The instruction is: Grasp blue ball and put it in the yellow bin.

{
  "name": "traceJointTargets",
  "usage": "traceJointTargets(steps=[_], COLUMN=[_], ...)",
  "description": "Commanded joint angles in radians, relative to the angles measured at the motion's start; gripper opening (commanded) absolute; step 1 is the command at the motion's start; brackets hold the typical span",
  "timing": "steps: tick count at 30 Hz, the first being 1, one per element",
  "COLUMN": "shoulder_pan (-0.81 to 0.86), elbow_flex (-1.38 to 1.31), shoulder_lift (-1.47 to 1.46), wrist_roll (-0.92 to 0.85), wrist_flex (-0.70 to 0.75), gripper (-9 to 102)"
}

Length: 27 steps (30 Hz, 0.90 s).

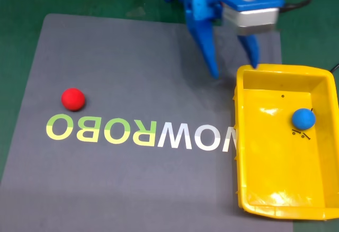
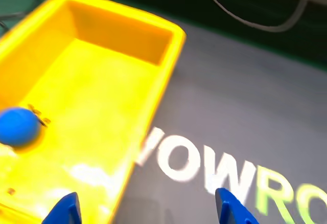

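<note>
Blue ball (image 1: 303, 118) on the floor of the yellow bin (image 1: 249, 136), right of frame in the fixed view, just beside dark specks. Well below and right of the gripper (image 1: 235, 70) at top centre. Fingers spread wide, holding nothing, one tip near the bin's upper-left rim.

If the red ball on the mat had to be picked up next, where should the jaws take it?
Grip the red ball across its middle, coming straight down from above. It is a plain sphere lying alone on the grey mat, so any jaw direction would likely work.
</note>
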Motion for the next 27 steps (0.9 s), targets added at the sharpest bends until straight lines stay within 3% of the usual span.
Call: traceJointTargets(steps=[1,9,21,27], shoulder_pan=[0.069,0.207,0.318,0.36], elbow_flex=[0.034,0.206,0.327,0.383], shoulder_lift=[0.137,0.38,0.535,0.583], wrist_roll=[-0.011,-0.064,-0.084,-0.098], wrist_flex=[0.057,0.19,0.337,0.391], gripper=[29,25,0,0])
